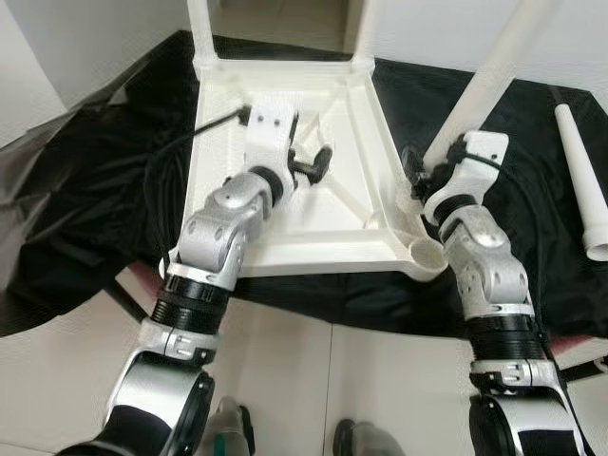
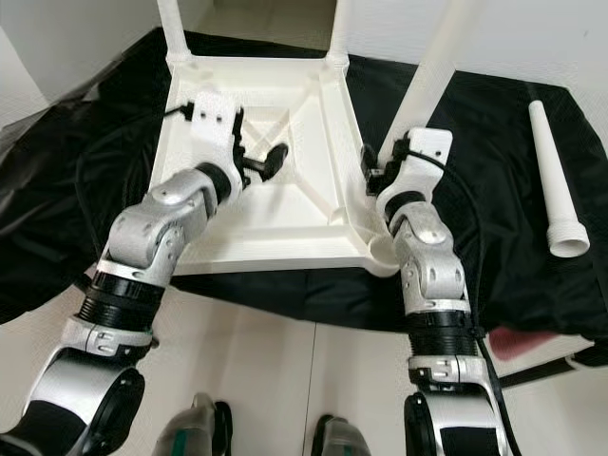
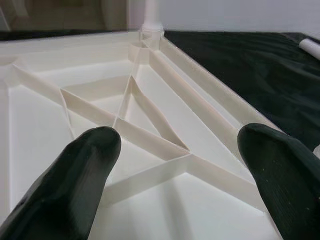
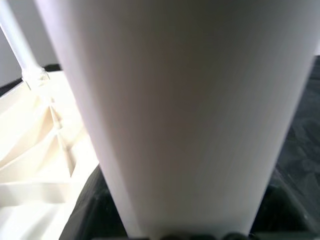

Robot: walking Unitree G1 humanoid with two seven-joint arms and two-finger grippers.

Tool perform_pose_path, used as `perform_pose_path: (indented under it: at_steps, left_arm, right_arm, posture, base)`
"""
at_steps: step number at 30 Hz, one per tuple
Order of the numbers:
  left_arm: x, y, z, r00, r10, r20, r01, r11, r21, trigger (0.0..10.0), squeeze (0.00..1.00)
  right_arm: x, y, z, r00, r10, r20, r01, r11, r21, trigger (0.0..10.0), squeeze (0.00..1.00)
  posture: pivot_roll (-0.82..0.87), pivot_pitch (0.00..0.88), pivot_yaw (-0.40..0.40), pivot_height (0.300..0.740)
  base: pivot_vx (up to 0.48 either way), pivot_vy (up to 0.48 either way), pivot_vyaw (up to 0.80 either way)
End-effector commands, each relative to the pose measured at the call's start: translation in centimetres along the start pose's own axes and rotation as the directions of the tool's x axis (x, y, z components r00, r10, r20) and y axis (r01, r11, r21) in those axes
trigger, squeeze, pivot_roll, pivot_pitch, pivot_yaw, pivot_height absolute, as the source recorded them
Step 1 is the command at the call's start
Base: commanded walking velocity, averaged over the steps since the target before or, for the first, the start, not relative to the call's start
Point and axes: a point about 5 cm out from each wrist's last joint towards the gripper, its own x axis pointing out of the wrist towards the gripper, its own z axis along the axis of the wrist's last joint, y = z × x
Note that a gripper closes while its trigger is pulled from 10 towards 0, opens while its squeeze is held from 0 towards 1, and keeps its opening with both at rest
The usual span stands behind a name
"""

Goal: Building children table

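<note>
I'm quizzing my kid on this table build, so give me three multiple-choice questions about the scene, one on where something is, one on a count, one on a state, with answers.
1. Where does the loose table leg lie?
A. On the black cloth, to the robot's right of the tabletop
B. Inside the tabletop
C. On the pale floor

2. How many legs already stand in the far corners of the upside-down tabletop?
A. None
B. Two
C. Four

3. What is the right claw doing?
A. Hanging idle
B. Gripping a leg
C. Pressing the cloth

Answers:
1 A: the loose table leg rests on the black cloth, apart from the tabletop.
2 B: one leg at the far left corner, one at the far right.
3 B: the right claw is closed around the slanted leg, while the left claw hovers open above the ribs.
</note>
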Motion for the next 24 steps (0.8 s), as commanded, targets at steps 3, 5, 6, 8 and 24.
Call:
perform_pose_path:
  at_steps: [3, 5, 6, 8, 24]
  left_arm:
    - [-0.7, -0.2, -1.4, 1.000, -0.007, -0.011, 0.007, 0.998, 0.059, 10.0, 0.00]
    - [-0.9, 0.0, -1.9, 1.000, 0.015, -0.015, -0.013, 0.995, 0.096, 10.0, 0.00]
    - [-0.9, 0.0, -1.9, 1.000, 0.015, -0.015, -0.013, 0.995, 0.096, 10.0, 0.00]
    - [-1.1, 0.1, -2.4, 0.999, 0.029, -0.019, -0.026, 0.993, 0.118, 10.0, 0.00]
    - [-4.1, -3.1, -4.3, 0.978, -0.205, 0.034, 0.192, 0.953, 0.232, 10.0, 0.00]
  right_arm:
    - [-0.9, -0.1, 0.1, 0.998, -0.003, 0.056, 0.003, 1.000, 0.002, 10.0, 0.00]
    - [-1.3, -0.2, -0.1, 0.998, -0.015, 0.065, 0.015, 1.000, 0.000, 10.0, 0.00]
    - [-1.3, -0.2, -0.1, 0.998, -0.015, 0.065, 0.015, 1.000, 0.000, 10.0, 0.00]
    - [-1.6, -0.4, -0.2, 0.997, -0.023, 0.069, 0.023, 1.000, 0.001, 10.0, 0.00]
    - [-2.4, -0.4, -1.3, 0.998, -0.038, 0.056, 0.039, 0.999, -0.021, 10.0, 0.00]
  posture:
    - [0.05, 0.071, 0.005, 0.740]
    - [0.05, 0.066, 0.006, 0.740]
    - [0.05, 0.066, 0.006, 0.740]
    - [0.05, 0.059, 0.006, 0.740]
    - [0.06, 0.032, -0.006, 0.740]
  base:
    - [0.000, 0.000, 0.00]
    - [0.000, 0.000, 0.00]
    - [0.000, 0.000, 0.00]
    - [0.000, 0.000, 0.00]
    - [0.000, 0.000, 0.00]
